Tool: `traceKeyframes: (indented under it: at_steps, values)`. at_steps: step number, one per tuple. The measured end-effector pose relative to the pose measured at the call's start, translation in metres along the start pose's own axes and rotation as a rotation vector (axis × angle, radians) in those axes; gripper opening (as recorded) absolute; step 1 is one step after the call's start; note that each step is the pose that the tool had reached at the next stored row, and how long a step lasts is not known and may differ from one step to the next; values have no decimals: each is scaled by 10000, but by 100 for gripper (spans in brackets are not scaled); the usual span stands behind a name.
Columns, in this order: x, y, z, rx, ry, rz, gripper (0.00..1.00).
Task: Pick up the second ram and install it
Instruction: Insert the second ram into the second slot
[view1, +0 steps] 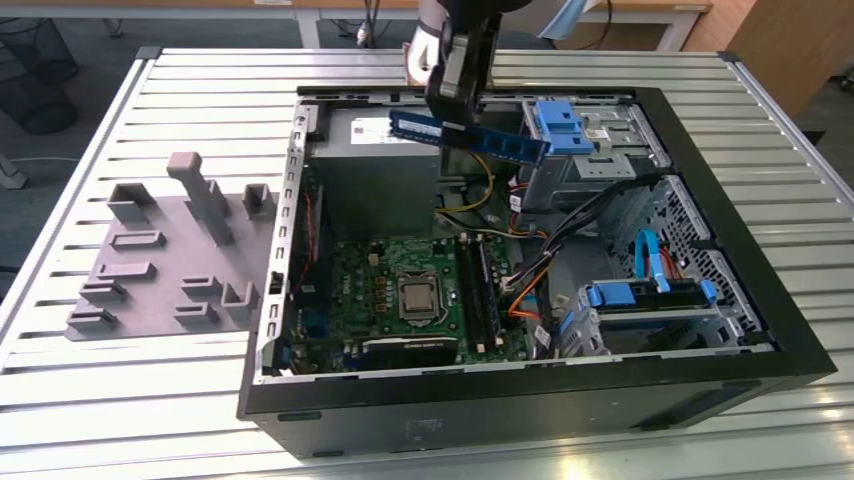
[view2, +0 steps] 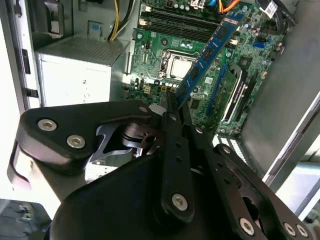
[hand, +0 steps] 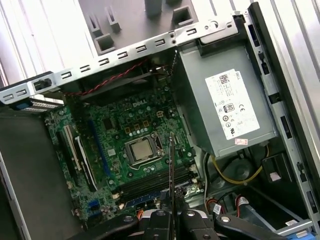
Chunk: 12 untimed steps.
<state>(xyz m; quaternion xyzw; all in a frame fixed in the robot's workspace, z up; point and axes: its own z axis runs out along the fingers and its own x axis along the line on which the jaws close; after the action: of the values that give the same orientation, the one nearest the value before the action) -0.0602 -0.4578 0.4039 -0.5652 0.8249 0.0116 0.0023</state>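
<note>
Inspection of the work area, from largest item to smallest.

1. Table: slatted metal top. It carries everything listed below.
2. Computer case: black, lying on its side with the side panel off and the interior exposed.
3. Fixture plate: gray, with raised blocks. It lies on the table just beside the case, on the exterior view's left.
4. Power supply: gray box in the far corner of the case as the exterior view shows it.
5. Motherboard: green, seated flat on the case floor.
6. My hand: it hangs over the open case, above the power supply end. My fingers are clamped on the second ram.
7. Memory slots: long, black and parallel, running beside the processor. I cannot tell whether any slot is filled.
8. Second ram: it reads blue in these views. I hold it near its middle, and the stick reaches out on both sides of my fingers, toward the exterior view's left and right, slightly tilted. It is in the air, well apart from the slots. In the second wrist view it extends out from my fingertips above the board. In the first wrist view it shows edge-on as a thin dark line.
9. Processor: a bare silver square in its socket, with no cooler over it.
</note>
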Motion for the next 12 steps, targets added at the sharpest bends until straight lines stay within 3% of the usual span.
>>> traceKeyframes:
  at_steps: [12]
  values:
    - [-16, 6, 10, 26, -24, 1552, 14]
